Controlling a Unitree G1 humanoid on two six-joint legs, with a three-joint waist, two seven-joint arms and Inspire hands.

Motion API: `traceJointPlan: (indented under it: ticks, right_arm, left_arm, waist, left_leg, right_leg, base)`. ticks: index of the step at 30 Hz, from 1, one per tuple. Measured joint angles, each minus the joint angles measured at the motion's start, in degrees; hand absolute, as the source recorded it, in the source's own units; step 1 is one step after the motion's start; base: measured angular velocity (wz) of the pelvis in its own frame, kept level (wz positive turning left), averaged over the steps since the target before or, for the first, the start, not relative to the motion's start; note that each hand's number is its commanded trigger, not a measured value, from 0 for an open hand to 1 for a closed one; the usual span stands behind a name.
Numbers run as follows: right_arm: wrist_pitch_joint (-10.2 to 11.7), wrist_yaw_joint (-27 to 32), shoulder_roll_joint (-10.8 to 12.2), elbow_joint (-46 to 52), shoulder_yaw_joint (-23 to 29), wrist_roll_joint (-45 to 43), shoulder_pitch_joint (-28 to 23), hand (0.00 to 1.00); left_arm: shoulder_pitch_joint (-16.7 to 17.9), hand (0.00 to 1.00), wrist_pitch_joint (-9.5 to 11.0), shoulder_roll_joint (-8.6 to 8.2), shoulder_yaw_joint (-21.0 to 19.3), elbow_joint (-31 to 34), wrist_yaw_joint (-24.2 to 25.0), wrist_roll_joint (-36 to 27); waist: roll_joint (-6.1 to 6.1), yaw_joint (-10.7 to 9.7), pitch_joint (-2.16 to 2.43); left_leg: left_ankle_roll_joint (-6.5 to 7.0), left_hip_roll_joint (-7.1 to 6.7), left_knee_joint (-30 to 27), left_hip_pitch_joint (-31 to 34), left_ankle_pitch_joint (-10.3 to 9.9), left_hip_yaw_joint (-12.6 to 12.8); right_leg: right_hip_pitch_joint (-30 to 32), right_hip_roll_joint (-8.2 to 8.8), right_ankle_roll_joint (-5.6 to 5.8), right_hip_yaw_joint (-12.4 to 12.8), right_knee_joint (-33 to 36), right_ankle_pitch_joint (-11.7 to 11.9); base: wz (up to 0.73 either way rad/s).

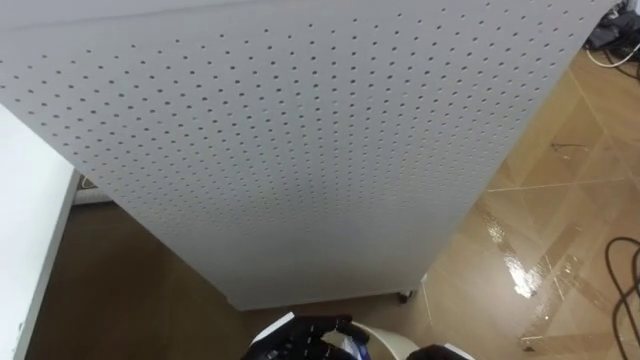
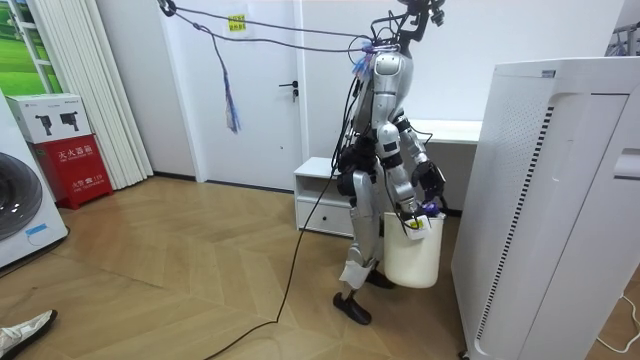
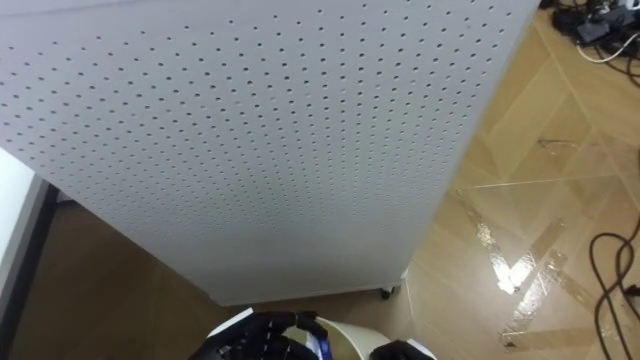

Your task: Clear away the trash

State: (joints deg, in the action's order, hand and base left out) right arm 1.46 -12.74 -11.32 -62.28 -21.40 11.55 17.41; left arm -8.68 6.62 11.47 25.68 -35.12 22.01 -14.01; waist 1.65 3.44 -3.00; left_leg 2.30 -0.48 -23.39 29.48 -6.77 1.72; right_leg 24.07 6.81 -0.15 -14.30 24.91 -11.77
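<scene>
Garbage bin (image 2: 410, 262): white, bucket-shaped, carried clear of the floor at the robot's front, just beside the tall cabinet; remaining items follow in order of size.

Wooden floor (image 2: 180, 260): herringbone pattern; the robot stands on it upright, chest towards the room view's right, facing the tall cabinet.

Tall cabinet (image 1: 300, 150): white, perforated face; stands directly before the robot and takes up most of the eye views; a small caster (image 1: 405, 295) shows at its lower corner.

Door (image 2: 265, 90): white, shut, in the back wall.

Worktop (image 2: 450, 130): white, against the wall beyond the robot.

Washing machine (image 2: 20, 205): at the room view's left edge; a red box (image 2: 80, 170) stands just beside it.

Low cabinet (image 2: 320, 195): white, behind the robot's legs.

Right hand (image 2: 410, 213): clamped on the top of the garbage bin, which hangs from it.

Left hand (image 1: 300, 340): dark, at the bottom edge of the eye views, just beside the bin's white rim; whether it is released, clenched or grasping anything cannot be told.

Yellow-green scrap (image 2: 413, 226): at the bin's mouth, directly under the right hand; whether it lies in the bin or in the hand cannot be told.
</scene>
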Motion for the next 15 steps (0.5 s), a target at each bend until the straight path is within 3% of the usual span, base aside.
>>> traceJointPlan:
  ticks: [15]
  right_arm:
    - [0.33,-0.05,-0.02,-0.05,-0.04,1.68,-0.22,1.0]
  left_arm:
    - [0.01,0.0,0.93,0.0,1.5,-1.64,0.11,0.02]
  waist:
    - [-0.28,-0.02,0.17]
  left_leg:
    - [0.01,-0.11,-0.09,-0.41,0.01,0.07]
  right_leg:
    - [-0.08,0.05,-0.06,0.18,0.92,-0.23]
  base:
    - [0.0]
